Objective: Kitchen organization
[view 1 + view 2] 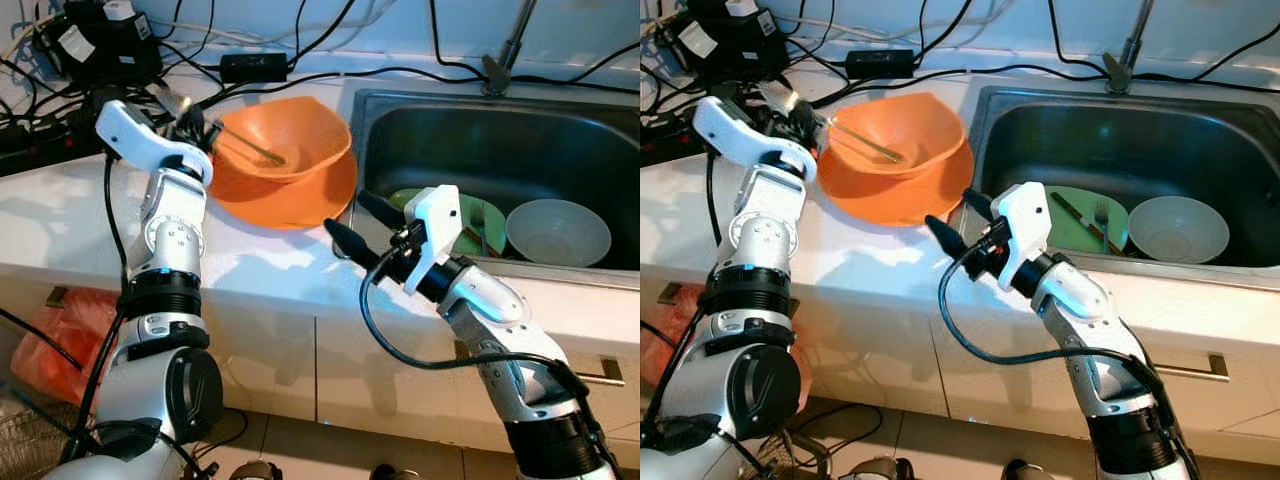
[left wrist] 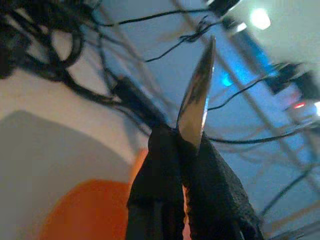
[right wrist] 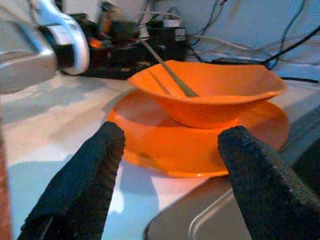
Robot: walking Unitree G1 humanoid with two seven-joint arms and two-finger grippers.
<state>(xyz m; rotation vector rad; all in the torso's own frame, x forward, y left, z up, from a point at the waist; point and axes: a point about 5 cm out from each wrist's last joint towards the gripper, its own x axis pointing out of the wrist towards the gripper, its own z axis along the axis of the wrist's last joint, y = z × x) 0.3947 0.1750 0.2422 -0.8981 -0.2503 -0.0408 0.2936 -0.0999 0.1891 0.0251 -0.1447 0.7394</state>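
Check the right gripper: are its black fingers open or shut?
Open. The right gripper has its fingers spread wide apart with nothing between them, aimed at the orange bowl on the orange plate.

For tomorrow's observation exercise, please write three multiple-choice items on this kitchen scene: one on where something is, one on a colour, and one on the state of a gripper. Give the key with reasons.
1. Where does the white bowl sit?
A. In the sink
B. On the counter
C. On the floor

2. What colour is the bowl stacked on the plate on the counter?
A. Green
B. Orange
C. White

3. How is the right gripper?
A. Shut on a spoon
B. Shut on the plate
C. Open, holding nothing

Key:
1 A, the white bowl lies inside the steel basin beside a green plate.
2 B, both bowl and plate beside the sink are orange.
3 C, the right wrist view shows its two fingers spread apart before the plate; it is the left gripper that pinches a metal utensil.
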